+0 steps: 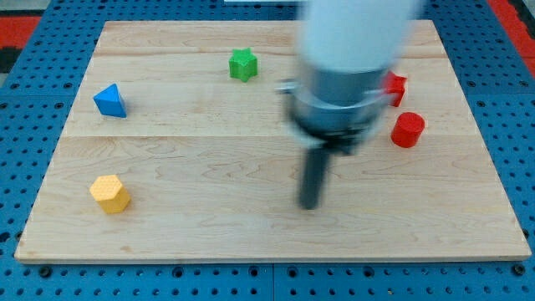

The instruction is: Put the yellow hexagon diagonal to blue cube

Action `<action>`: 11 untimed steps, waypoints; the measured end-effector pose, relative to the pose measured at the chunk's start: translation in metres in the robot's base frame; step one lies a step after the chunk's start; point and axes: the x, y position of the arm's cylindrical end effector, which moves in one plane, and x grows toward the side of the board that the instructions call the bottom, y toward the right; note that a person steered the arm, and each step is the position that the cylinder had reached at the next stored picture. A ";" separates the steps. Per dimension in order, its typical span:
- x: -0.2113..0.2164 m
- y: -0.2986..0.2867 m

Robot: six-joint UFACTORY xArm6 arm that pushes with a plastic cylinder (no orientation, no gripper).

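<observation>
The yellow hexagon (110, 193) lies near the board's bottom left corner. A blue block (109, 100), which looks like a triangular wedge, lies above it near the left edge. My tip (310, 203) is moving over the board right of centre, far to the right of both blocks and touching none. The arm's body is blurred and hides part of the board behind it.
A green star-like block (243, 64) sits at the top centre. A red cylinder (408, 130) lies at the right, and another red block (395, 86) shows partly behind the arm. The wooden board (209, 226) rests on a blue pegboard.
</observation>
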 end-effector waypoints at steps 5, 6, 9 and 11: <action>-0.012 -0.134; -0.035 -0.138; -0.060 -0.046; -0.031 -0.034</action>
